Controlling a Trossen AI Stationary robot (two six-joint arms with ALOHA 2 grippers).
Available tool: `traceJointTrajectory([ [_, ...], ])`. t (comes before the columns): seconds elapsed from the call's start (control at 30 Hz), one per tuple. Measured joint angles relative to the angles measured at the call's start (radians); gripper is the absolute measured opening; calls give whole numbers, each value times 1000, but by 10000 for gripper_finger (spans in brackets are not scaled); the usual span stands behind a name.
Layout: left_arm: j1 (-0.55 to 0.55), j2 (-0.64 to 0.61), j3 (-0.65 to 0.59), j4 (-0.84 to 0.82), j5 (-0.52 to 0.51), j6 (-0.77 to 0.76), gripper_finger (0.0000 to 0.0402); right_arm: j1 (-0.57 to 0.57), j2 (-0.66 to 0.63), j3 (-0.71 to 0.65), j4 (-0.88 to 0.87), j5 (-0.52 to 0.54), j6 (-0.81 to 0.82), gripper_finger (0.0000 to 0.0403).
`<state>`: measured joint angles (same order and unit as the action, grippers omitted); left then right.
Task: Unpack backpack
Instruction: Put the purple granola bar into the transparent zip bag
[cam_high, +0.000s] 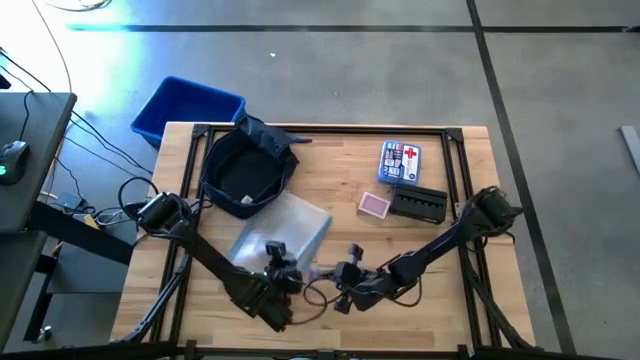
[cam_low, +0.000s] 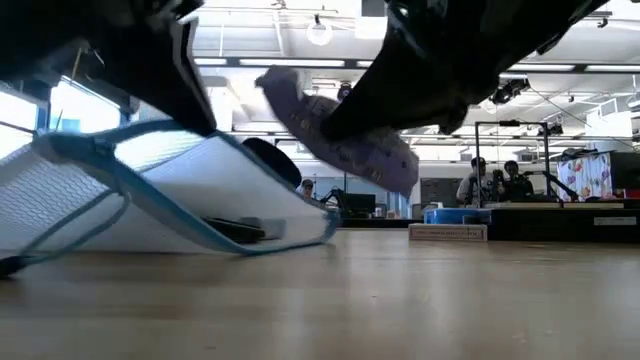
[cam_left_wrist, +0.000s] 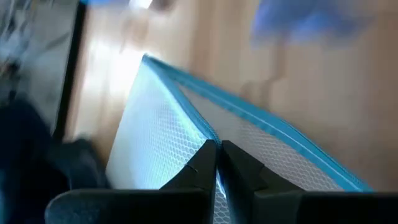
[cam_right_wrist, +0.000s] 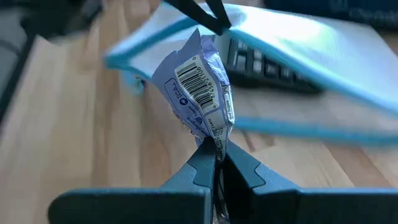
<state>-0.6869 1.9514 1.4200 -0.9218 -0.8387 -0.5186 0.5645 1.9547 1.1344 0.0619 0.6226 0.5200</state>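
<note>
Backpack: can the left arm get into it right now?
Probably not: the left pincer is shut on the mesh pouch, near the table's front edge. The backpack lies open farther back, nothing covering its mouth.

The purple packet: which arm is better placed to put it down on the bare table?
The right. Its gripper is already shut on the purple packet, clear of the mesh pouch. The left gripper is pinching the pouch's blue edge and holding it up, so it is not free.

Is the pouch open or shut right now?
Open: left gripper lifts the pouch edge, its mouth gaping; right gripper holds a wrapper.
</note>
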Motion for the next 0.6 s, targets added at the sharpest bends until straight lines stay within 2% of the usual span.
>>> traceJointTrajectory([
  [0.17, -37, 0, 27, 91, -31, 65, 0, 18, 94, 129, -154, 41, -101, 0],
  [0.33, -78, 0, 58, 126, -55, 139, 0, 37, 168, 260, -233, 172, -305, 0],
  [0.43, -102, 0, 67, 161, -56, 200, 0, 34, 210, 320, -241, 239, -448, 0],
  [0.6, -121, 0, 76, 187, -41, 238, 0, -11, 280, 385, -185, 245, -602, 0],
])
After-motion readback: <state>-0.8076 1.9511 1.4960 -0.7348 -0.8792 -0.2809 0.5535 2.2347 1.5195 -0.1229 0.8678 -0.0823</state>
